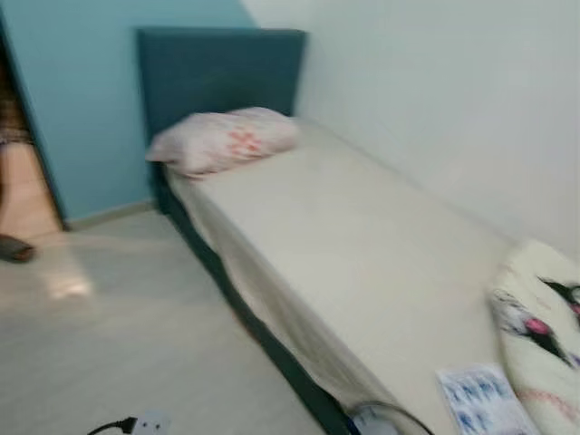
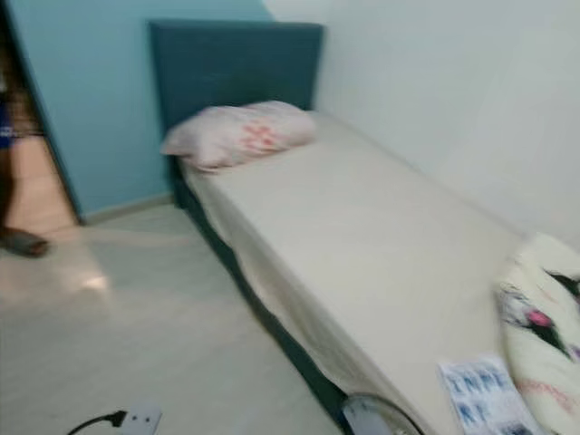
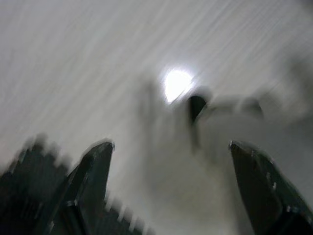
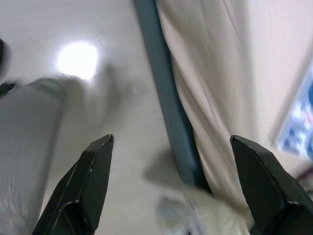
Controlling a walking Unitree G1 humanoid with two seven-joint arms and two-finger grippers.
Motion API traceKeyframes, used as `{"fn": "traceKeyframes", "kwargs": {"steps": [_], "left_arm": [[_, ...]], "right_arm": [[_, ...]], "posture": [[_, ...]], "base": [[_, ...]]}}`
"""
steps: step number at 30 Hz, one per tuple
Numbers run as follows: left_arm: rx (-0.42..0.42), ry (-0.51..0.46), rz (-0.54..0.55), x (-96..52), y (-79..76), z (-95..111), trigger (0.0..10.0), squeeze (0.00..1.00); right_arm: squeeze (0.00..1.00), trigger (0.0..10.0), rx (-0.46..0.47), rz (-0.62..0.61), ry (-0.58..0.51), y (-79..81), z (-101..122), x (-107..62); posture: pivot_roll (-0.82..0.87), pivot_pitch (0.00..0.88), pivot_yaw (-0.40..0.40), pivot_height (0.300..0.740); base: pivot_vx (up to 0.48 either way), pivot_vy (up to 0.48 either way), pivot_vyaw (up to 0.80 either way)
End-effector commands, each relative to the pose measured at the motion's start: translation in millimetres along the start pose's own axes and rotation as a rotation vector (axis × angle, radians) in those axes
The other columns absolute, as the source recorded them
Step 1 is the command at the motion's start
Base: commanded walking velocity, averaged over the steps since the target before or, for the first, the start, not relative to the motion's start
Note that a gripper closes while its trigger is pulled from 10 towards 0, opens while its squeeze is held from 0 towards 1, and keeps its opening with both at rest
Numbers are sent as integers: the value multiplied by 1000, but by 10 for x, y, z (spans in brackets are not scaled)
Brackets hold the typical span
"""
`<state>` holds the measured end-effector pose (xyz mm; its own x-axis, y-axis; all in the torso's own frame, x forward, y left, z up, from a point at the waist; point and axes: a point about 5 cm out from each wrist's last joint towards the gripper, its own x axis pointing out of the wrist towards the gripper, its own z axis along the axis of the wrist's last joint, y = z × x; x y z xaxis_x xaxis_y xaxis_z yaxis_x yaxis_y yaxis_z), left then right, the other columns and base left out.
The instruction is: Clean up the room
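A single bed (image 1: 362, 245) with a cream sheet and a teal headboard (image 1: 217, 72) runs along the white wall. A pink-patterned pillow (image 1: 225, 140) lies at its head. At the near end lie a rolled white blanket with a cartoon print (image 1: 544, 331) and a blue-and-white booklet (image 1: 478, 399). My left gripper (image 3: 171, 152) hangs open over the pale floor, blurred. My right gripper (image 4: 171, 147) is open above the floor beside the bed's teal base (image 4: 166, 98) and hanging sheet.
A white part of my left arm with a black cord (image 1: 145, 423) shows above the glossy floor at the near left. A person's sandalled foot (image 1: 14, 247) stands in the doorway at far left. A round grey part of my right arm shows by the bed's near corner.
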<state>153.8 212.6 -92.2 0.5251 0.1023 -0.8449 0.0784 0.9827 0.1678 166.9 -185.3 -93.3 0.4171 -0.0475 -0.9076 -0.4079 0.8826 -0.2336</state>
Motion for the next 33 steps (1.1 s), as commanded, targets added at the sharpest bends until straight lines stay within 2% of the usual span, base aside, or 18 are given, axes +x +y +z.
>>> {"fn": "traceKeyframes", "kwargs": {"steps": [1, 7, 16, 19, 25, 28, 30, 31, 33], "left_arm": [[3, 8, -22, -3, -71, -29, 10000, 0], [1, 7, -24, -3, -80, -30, 10000, 0], [-26, -14, -3, 4, -55, 18, 10000, 0], [-29, -24, -6, 7, -53, 40, 10000, 0], [-30, -34, -10, 11, -58, 67, 10000, 0], [-22, -38, -6, 13, -54, 82, 10000, 0], [-19, -40, 10, 15, -35, 96, 10000, 0], [-19, -40, 10, 15, -35, 96, 10000, 0], [-30, -59, 36, 18, 1, 138, 10000, 0]], "right_arm": [[0, 10000, 13, -10, 34, -26, -102, -7], [0, 10000, 18, -13, 33, -29, -110, -8], [0, 10000, 50, -28, 26, -40, -114, -9], [0, 10000, 87, -33, 21, -56, -99, -8], [0, 10000, 103, -47, 8, -83, -73, -8], [0, 10000, 147, -61, -12, -108, -42, -8], [0, 10000, 252, -83, -56, -159, 34, -10], [0, 10000, 252, -83, -56, -159, 34, -10], [0, 10000, 368, -97, -97, -223, 107, -14]], "posture": [[138, 0, -150, 740], [130, 0, -148, 740], [131, 0, -151, 740], [130, 0, -149, 740], [129, 0, -149, 740], [129, 0, -149, 740], [122, 0, -145, 740], [122, 0, -145, 740], [118, 0, -140, 740]], "base": [[0, -375, 0], [0, -357, 0], [0, 0, 0], [0, 0, -750], [0, 0, -745], [0, -320, -233], [0, -480, 0], [0, -480, 0], [0, -152, 0]]}}
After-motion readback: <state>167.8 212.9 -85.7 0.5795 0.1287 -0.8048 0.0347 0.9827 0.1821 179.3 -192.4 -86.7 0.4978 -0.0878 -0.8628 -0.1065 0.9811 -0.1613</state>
